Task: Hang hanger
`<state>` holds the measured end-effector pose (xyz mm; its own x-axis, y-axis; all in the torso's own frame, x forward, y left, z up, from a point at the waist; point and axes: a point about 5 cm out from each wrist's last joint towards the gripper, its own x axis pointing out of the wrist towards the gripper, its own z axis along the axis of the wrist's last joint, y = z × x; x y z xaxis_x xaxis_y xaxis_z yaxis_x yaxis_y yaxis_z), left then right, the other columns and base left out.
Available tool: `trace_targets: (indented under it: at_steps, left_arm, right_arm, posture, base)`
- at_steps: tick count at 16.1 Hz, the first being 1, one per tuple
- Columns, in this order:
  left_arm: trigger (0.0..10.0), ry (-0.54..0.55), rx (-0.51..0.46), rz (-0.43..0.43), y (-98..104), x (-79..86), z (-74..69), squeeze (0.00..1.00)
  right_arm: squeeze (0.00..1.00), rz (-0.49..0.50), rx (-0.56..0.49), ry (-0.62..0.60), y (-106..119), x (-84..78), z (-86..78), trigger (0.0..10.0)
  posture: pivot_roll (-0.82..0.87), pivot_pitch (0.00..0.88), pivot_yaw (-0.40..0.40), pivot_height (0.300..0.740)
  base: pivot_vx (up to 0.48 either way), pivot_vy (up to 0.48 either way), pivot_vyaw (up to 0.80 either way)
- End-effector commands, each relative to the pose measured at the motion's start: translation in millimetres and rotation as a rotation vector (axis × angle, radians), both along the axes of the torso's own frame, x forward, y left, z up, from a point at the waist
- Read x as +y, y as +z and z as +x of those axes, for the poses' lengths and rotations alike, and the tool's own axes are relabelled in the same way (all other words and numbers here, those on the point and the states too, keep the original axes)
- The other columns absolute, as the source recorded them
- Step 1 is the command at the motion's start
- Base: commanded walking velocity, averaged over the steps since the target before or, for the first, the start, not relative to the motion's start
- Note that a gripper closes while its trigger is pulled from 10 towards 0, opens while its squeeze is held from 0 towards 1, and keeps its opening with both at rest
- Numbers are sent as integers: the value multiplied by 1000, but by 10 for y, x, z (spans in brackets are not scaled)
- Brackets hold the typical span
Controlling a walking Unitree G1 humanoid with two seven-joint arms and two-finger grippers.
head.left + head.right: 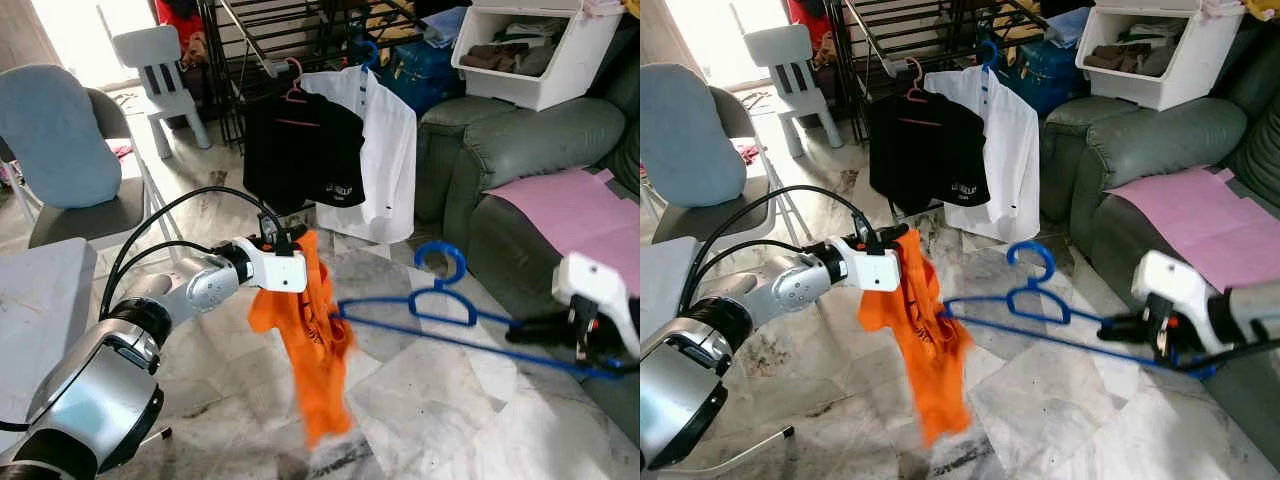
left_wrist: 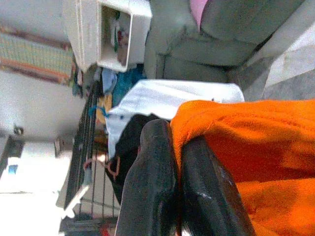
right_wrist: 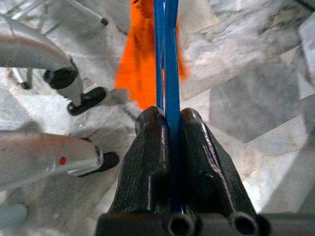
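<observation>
An orange garment [image 1: 318, 340] hangs in mid-air over the marble floor, my left gripper [image 1: 290, 240] shut on its top edge. A blue hanger [image 1: 445, 305] lies level, its hook [image 1: 441, 256] pointing up; one end pokes into the orange cloth. My right gripper [image 1: 520, 328] is shut on the hanger's other end, near the sofa. In the right wrist view the blue bars [image 3: 166, 59] run between the black fingers [image 3: 148, 162] towards the orange garment [image 3: 142, 59]. The left wrist view has orange cloth [image 2: 256, 157] pinched between the fingers [image 2: 152, 177].
A drying rack [image 1: 280, 40] at the back carries a black shirt [image 1: 300, 150] and a white shirt [image 1: 385, 150] on hangers. A green sofa [image 1: 520, 160] with a pink cloth stands on the right, a white bin [image 1: 540, 50] behind it. A chair [image 1: 70, 160] stands on the left.
</observation>
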<state>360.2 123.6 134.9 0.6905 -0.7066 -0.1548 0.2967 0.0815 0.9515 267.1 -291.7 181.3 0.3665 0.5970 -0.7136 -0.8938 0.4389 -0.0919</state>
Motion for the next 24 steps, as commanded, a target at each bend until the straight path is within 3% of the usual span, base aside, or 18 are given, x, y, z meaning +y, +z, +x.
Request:
trace_targets:
  at_steps: [1,3,6,9,12,13,14,15,17,18,20,22,24]
  left_arm:
    - [10000,-23,-9,13,-7,18,-23,0]
    - [10000,-67,-6,-23,18,-56,-52,0]
    - [10000,-121,-5,-75,75,-138,-84,0]
    - [10000,-159,-25,-106,114,-187,-109,0]
    - [10000,-107,-32,-122,138,-107,-69,0]
    - [10000,-65,-46,-147,195,-74,-22,0]
    - [10000,-47,-53,-140,206,-58,-1,0]
    - [10000,-22,-57,-134,208,-27,19,0]
    - [10000,16,-56,-113,180,15,40,0]
    - [10000,26,-46,-93,133,30,34,0]
    - [10000,29,-23,-60,28,40,0,0]
    - [10000,33,-21,-55,9,46,-5,0]
    - [10000,47,-13,-47,-25,55,-8,0]
  right_arm:
    - [0,10,-37,24,75,31,42,10000]
    - [0,48,-68,34,34,140,100,10000]
    - [0,79,-112,-15,-57,176,190,10000]
    - [0,112,-73,-5,-170,227,169,10000]
    - [0,31,-40,-27,-301,137,138,10000]
    - [0,-114,33,5,-457,6,28,10000]
    - [0,-192,88,35,-528,-65,-62,10000]
    - [0,-259,151,68,-579,-141,-177,10000]
    - [0,-353,166,73,-570,-249,-239,10000]
    - [0,-365,102,48,-470,-287,-184,10000]
    - [0,-285,-89,-20,-23,-305,-8,10000]
    - [0,-290,-216,-66,252,-372,91,10000]
    - [0,-195,-387,-135,577,-391,223,10000]
  posture:
    - [-198,0,77,740]
    - [-197,0,76,740]
    - [-193,0,72,740]
    - [-188,0,67,740]
    - [-191,0,62,740]
    - [-191,0,59,740]
    - [-191,0,58,740]
    - [-196,0,58,740]
    - [-199,0,61,740]
    - [-201,0,62,740]
    - [-209,0,68,740]
    - [-217,0,71,740]
    - [-219,0,71,740]
  base:
    - [0,0,0]
    - [0,0,0]
    - [0,0,0]
    - [0,0,0]
    - [0,0,0]
    - [0,0,0]
    - [0,0,0]
    - [0,0,0]
    - [0,0,0]
    - [0,0,0]
    - [0,0,0]
    - [0,0,0]
    - [0,0,0]
